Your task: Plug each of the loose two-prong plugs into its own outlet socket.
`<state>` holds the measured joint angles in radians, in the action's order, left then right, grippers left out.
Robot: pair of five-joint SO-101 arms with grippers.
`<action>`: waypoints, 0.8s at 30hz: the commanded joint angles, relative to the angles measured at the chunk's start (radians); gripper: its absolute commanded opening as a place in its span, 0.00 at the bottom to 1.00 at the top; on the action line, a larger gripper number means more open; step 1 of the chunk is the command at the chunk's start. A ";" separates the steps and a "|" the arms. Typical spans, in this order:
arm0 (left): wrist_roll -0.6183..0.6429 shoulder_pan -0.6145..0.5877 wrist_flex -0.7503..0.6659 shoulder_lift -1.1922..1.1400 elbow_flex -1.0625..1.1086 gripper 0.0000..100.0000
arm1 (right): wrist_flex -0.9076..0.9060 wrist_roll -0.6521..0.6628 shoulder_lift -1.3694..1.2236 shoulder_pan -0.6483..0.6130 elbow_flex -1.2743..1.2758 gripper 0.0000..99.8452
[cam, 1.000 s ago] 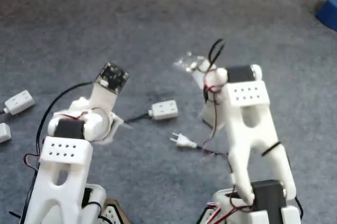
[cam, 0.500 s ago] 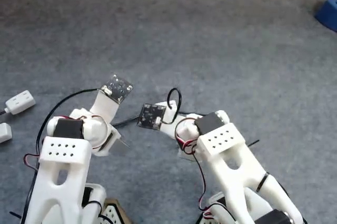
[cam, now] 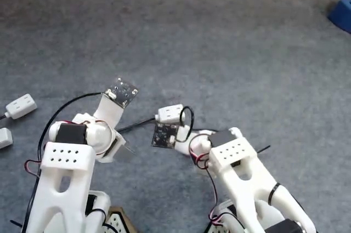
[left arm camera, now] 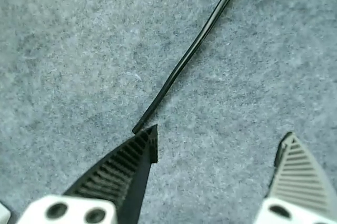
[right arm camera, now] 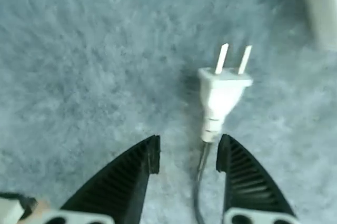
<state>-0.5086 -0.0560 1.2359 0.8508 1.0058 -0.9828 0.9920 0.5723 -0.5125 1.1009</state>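
Note:
A white two-prong plug (right arm camera: 221, 91) lies flat on the grey carpet, prongs pointing away from my right gripper (right arm camera: 189, 142). That gripper is open and low, one finger on each side of the plug's dark cord (right arm camera: 201, 167) just behind the plug body. A white outlet socket (cam: 170, 113) lies mid-table just beyond the right arm's wrist (cam: 165, 134), and its edge (right arm camera: 319, 8) shows past the plug. My left gripper (left arm camera: 220, 134) is open over bare carpet. The socket's black cable (left arm camera: 181, 66) ends near one left fingertip (left arm camera: 149, 135).
Two more white outlet sockets (cam: 20, 106) (cam: 3, 137) lie at the table's left edge. A blue object (cam: 341, 13) sits at the far right corner. The left arm (cam: 82, 134) stands close beside the right arm (cam: 236, 156). Grey carpet stretches across the far half.
The right arm came down from a raised pose to the carpet at mid-table, over the plug. The left arm tilted its wrist slightly, then held still.

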 commanded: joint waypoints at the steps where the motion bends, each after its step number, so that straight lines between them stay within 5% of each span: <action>1: -0.009 -0.005 0.012 0.010 -0.012 0.35 | 0.058 -0.109 0.031 0.010 -0.022 0.18; 8: -0.009 -0.005 0.012 0.013 -0.010 0.35 | 0.180 -0.405 0.021 0.008 -0.048 0.18; 24: -0.009 -0.007 0.012 0.015 -0.010 0.35 | 0.143 -0.293 -0.045 -0.068 -0.010 0.18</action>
<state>-0.5086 -0.0560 1.2359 0.8508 1.0058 -0.8247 0.6851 0.5263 -0.5524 1.1024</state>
